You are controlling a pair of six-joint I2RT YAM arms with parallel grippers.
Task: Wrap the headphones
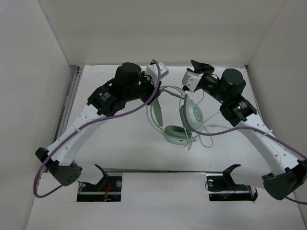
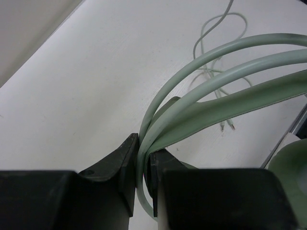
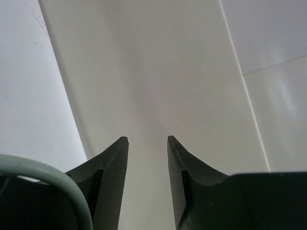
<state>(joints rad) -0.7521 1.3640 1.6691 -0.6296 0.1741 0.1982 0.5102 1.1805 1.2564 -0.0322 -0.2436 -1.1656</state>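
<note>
Above the white surface (image 1: 120, 153) hang the mint headphones (image 1: 175, 134): light, with a springy headband (image 2: 216, 86) and soft earcups (image 1: 194, 114). Clenched on the headband, a sound hold, is the left pincer (image 2: 142, 167); the right pincer (image 3: 147, 158) gapes empty. Their thin cord (image 2: 197, 40) trails limp, likely slippery.

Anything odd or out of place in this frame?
Nothing damaged or spilled. The headphones hang askew: the left gripper pinches the headband, both earcups hanging in the air. The cord trails loose, unwrapped, while the right gripper is open and empty.
</note>
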